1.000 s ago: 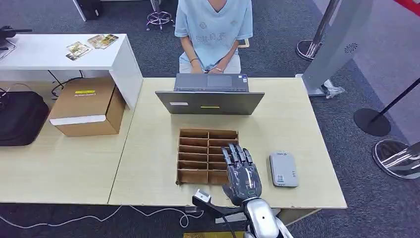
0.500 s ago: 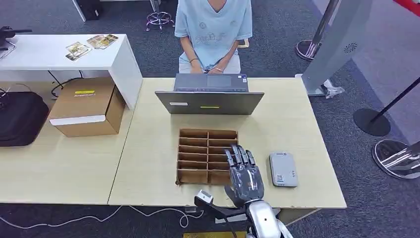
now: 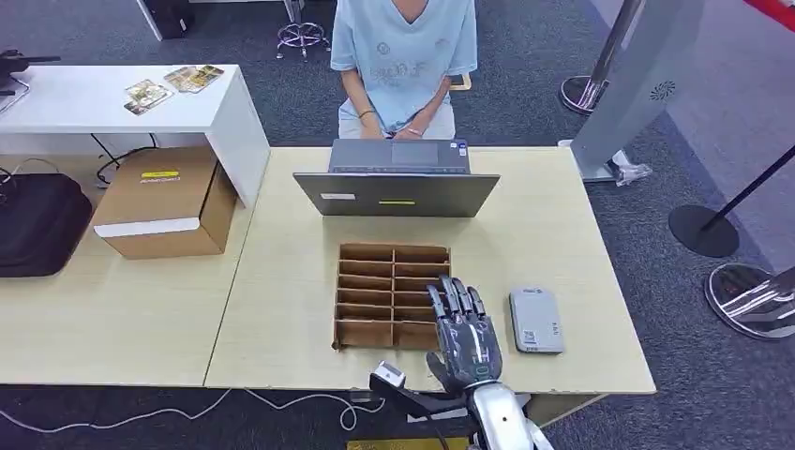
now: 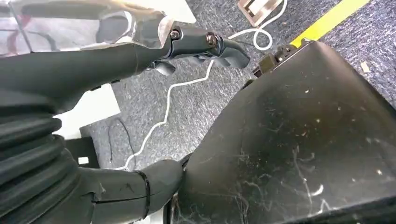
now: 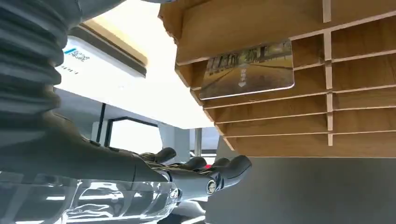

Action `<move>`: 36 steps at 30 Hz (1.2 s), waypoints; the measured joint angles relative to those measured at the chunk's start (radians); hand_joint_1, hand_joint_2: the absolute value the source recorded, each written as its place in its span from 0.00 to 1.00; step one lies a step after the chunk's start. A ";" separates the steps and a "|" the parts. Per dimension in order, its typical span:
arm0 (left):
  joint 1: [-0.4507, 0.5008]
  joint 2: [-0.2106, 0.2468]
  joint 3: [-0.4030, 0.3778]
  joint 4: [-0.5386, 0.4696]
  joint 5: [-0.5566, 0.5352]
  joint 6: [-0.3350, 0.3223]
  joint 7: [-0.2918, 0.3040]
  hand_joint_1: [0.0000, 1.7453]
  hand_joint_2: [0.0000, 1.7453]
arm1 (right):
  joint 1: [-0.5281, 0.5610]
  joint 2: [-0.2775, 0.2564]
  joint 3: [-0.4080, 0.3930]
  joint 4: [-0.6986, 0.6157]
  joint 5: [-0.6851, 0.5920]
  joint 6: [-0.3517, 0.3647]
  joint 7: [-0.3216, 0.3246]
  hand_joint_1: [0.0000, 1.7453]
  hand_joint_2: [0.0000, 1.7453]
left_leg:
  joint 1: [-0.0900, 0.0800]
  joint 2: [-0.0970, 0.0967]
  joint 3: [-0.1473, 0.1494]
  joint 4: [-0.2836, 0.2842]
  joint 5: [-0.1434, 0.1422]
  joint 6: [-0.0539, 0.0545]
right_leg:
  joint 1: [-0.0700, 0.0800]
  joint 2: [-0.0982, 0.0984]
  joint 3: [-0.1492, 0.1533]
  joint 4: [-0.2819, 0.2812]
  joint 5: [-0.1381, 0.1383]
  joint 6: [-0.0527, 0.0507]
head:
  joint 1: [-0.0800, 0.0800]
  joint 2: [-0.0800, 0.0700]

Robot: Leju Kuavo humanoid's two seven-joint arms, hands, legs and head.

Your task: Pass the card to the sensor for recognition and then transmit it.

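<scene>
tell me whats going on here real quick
The robot's right hand hovers with fingers spread over the wooden slotted tray, holding nothing. A card stands in one slot. The grey sensor lies on the table beside the tray. A person sits behind a laptop.

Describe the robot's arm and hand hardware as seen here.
The right hand has dark grey glossy fingers on a polished silver forearm, with a black bracket carrying a small white-faced module beside the wrist. The left hand shows a grey ribbed cover, a thick grey thumb and darker fingers with visible screws.
</scene>
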 joint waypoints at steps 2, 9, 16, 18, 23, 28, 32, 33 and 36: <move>0.000 0.000 0.006 0.000 0.005 0.004 0.005 0.00 1.00 | 0.002 0.000 -0.001 0.000 0.000 0.000 0.000 0.00 1.00 | 0.000 0.000 0.000 0.000 0.000 0.000 | 0.000 0.000 0.000 0.000 0.000 0.000 | 0.000 0.000; 0.001 0.003 0.031 0.000 0.023 0.006 0.013 0.00 1.00 | 0.007 0.000 -0.006 -0.005 0.000 0.000 0.000 0.02 1.00 | 0.000 0.000 0.000 0.000 0.000 0.000 | 0.000 0.000 0.000 0.000 0.000 0.000 | 0.000 0.000; 0.003 0.005 0.047 0.000 0.035 0.012 0.027 0.00 1.00 | 0.009 0.000 -0.006 -0.005 0.000 0.001 0.000 0.01 1.00 | 0.000 0.000 0.000 0.000 0.000 0.000 | 0.000 0.000 0.000 0.000 0.000 0.000 | 0.000 0.000; 0.003 0.005 0.052 0.000 0.042 0.016 0.032 0.00 1.00 | 0.009 0.000 -0.006 -0.005 0.000 0.001 0.000 0.01 1.00 | 0.000 0.000 0.000 0.000 0.000 0.000 | 0.000 0.000 0.000 0.000 0.000 0.000 | 0.000 0.000; 0.005 0.008 0.068 0.000 0.053 0.026 0.038 0.00 1.00 | 0.009 0.000 -0.006 -0.005 0.000 0.001 0.000 0.03 1.00 | 0.000 0.000 0.000 0.000 0.000 0.000 | 0.000 0.000 0.000 0.000 0.000 0.000 | 0.000 0.000; 0.007 0.009 0.080 0.000 0.061 0.029 0.048 0.00 1.00 | 0.010 0.000 -0.006 -0.008 0.000 0.001 0.000 0.03 1.00 | 0.000 0.000 0.000 0.000 0.000 0.000 | 0.000 0.000 0.000 0.000 0.000 0.000 | 0.000 0.000; 0.007 0.010 0.091 0.000 0.073 0.036 0.050 0.00 1.00 | 0.011 0.000 -0.006 -0.012 0.000 0.001 0.000 0.04 1.00 | 0.000 0.000 0.000 0.000 0.000 0.000 | 0.000 0.000 0.000 0.000 0.000 0.000 | 0.000 0.000; 0.007 0.011 0.095 0.000 0.078 0.039 0.050 0.00 1.00 | 0.011 0.000 -0.006 -0.014 0.000 0.001 0.000 0.04 1.00 | 0.000 0.000 0.000 0.000 0.000 0.000 | 0.000 0.000 0.000 0.000 0.000 0.000 | 0.000 0.000; 0.008 0.015 0.106 0.000 0.088 0.045 0.051 0.00 1.00 | 0.014 0.000 -0.006 -0.016 0.000 0.001 0.000 0.10 1.00 | 0.000 0.000 0.000 0.000 0.000 0.000 | 0.000 0.000 0.000 0.000 0.000 0.000 | 0.000 0.000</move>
